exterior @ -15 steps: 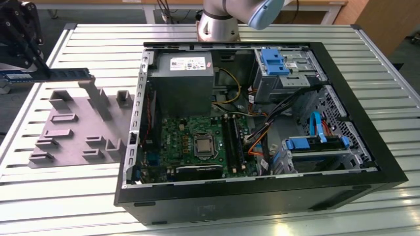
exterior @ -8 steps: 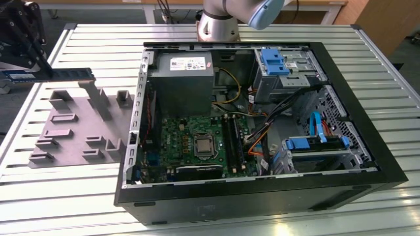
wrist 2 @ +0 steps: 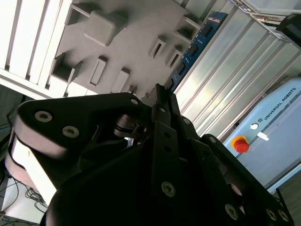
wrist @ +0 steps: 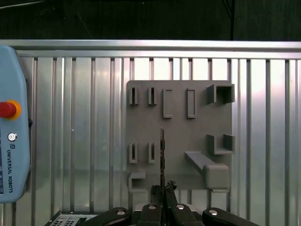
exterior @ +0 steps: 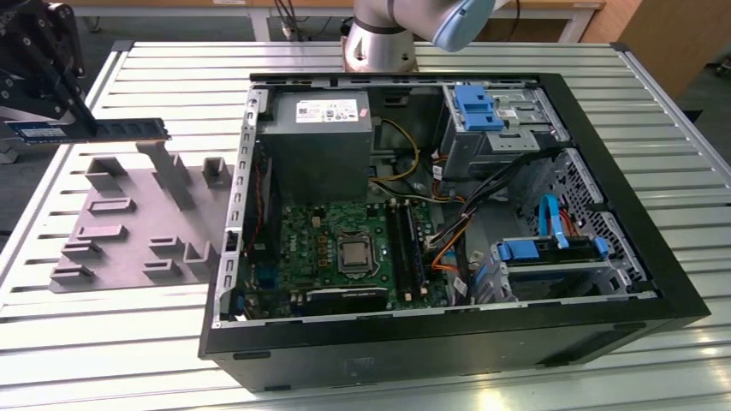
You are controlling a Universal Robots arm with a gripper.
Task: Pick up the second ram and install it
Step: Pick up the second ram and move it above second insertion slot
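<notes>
1. Gripper [exterior: 40,120] sits in the upper left of the exterior view, above the bench [exterior: 171,68].
2. Jaws are pinching the ram [exterior: 115,130] near its middle. In the first wrist view, the fingertips [wrist: 155,190] sit on either side of the stick's thin edge.
3. The ram is in the air and level, and one end points toward the exterior view's right, at the case [exterior: 457,342]. It stops short of the case wall and touches nothing but the jaws.
4. In the exterior view the fixture [exterior: 137,223] lies on the bench below the ram, in front of it. The ram is clear of the upright blocks.
5. In the first wrist view the ram [wrist: 162,150] is seen edge-on as a thin dark line over the fixture [wrist: 197,132], running out from the gripper [wrist: 162,190].
6. In the second wrist view the ram [wrist 2: 200,40] sticks out past the gripper [wrist 2: 160,92], showing its blue face and a row of dark chips. The fixture [wrist 2: 131,33] is beside it.
7. The case is open in the centre of the exterior view. The motherboard [exterior: 308,248] is exposed, with the long black slots [exterior: 406,248] just right of the CPU socket.
8. A pendant [wrist: 9,117] with a red button lies on the bench, well apart from the fixture.
</notes>
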